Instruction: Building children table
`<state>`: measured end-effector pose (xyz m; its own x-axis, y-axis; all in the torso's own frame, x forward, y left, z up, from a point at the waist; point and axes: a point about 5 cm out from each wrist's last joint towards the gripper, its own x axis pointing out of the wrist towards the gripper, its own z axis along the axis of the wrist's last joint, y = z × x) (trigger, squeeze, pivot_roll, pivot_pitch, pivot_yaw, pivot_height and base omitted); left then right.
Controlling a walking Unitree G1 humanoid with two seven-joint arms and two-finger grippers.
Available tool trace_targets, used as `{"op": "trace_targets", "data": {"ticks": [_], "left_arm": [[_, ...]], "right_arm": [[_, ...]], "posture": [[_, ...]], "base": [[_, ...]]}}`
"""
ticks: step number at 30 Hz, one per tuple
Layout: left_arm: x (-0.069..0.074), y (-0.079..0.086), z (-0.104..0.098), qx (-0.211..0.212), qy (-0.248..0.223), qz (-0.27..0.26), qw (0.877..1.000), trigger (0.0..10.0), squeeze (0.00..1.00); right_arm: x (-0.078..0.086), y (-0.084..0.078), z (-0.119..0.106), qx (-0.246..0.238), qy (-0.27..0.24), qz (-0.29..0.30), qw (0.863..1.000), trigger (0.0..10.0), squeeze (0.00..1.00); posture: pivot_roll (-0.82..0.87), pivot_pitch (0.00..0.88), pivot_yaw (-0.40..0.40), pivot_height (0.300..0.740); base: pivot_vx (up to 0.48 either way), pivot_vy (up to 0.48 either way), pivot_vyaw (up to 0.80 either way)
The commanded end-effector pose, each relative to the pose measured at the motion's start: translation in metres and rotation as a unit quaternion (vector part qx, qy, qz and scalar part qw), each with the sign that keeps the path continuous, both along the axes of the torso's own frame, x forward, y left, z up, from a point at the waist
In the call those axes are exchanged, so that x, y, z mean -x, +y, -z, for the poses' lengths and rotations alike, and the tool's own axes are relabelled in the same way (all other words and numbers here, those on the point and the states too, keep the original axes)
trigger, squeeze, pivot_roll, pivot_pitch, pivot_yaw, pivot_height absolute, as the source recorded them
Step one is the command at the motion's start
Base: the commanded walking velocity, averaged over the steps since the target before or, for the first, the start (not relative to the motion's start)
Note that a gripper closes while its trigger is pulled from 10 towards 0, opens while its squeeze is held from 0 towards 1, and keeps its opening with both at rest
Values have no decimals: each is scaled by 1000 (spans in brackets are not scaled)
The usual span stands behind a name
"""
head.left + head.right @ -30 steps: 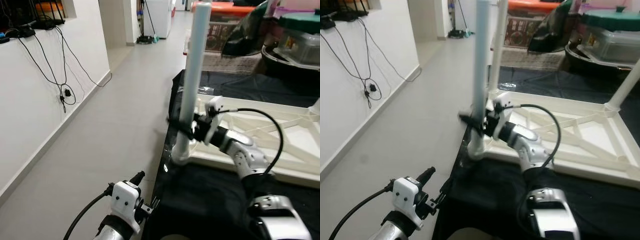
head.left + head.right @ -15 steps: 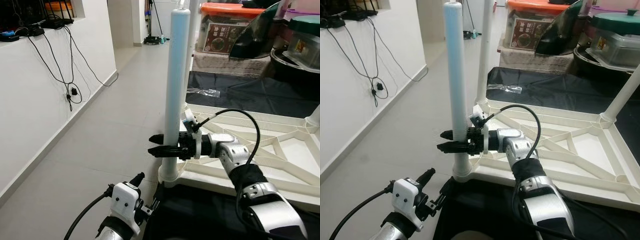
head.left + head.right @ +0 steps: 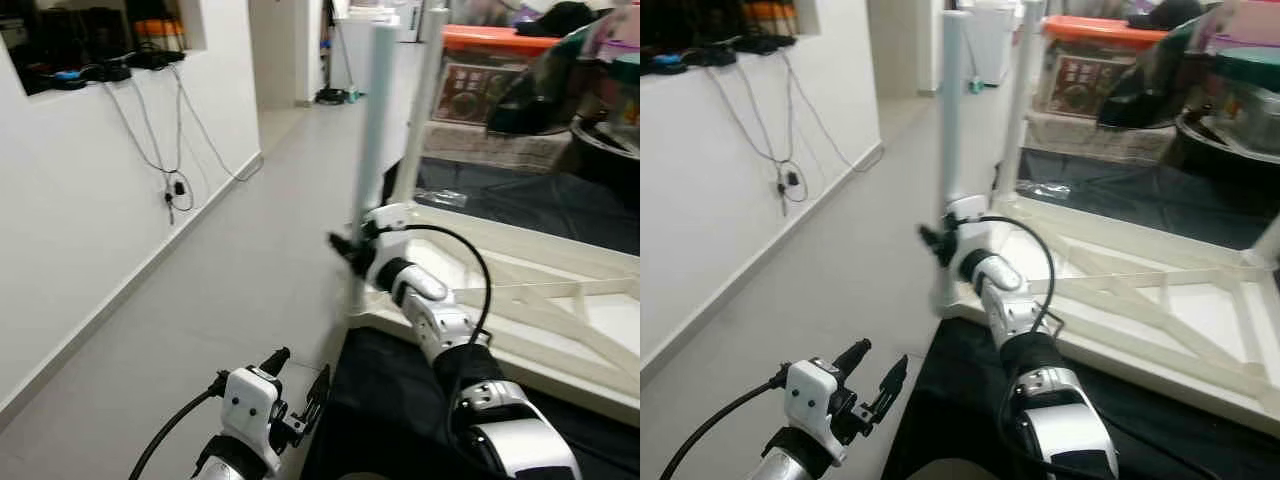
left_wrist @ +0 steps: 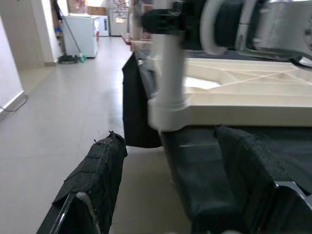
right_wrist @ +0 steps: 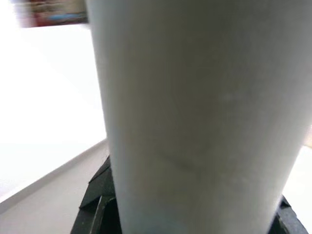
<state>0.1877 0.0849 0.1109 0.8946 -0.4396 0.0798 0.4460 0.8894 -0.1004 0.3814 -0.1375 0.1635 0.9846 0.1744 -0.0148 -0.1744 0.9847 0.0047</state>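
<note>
A white children's table top (image 3: 560,300) lies upside down on a black cloth (image 3: 400,400). A white table leg (image 3: 372,150) stands in its near left corner socket (image 4: 168,109). My right gripper (image 3: 350,250) is shut on this leg a little above the socket, with a black finger (image 5: 97,207) on either side of the tube (image 5: 195,122). Low in front of the table's corner, my left gripper (image 3: 877,362) is open and holds nothing; its two padded fingers (image 4: 95,178) point at the socket from a short way off.
A second white leg (image 3: 425,100) stands at the far corner. Boxes and a lidded tub (image 3: 1090,70) are stacked behind the table. To the left are the tiled floor (image 3: 230,260) and a white wall with hanging cables (image 3: 175,185).
The camera has swung, so the whole scene shifted. My right gripper stays shut on the leg, and its wrist has turned but is still about level. The left gripper has barely moved.
</note>
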Motion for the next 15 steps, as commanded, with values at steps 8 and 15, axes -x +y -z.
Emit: {"op": "trace_targets", "data": {"ticks": [8,15], "left_arm": [[0,1,2,2,7,0,1000,10000,0],[-1,1,2,2,7,-1,1000,10000,0]], "right_arm": [[26,-27,24,-47,59,286,955,0,0],[19,8,17,-74,37,200,976,10000,1000]], "posture": [[50,0,-30,740],[50,0,-30,740]], "base": [[0,0,0],[0,0,0]]}}
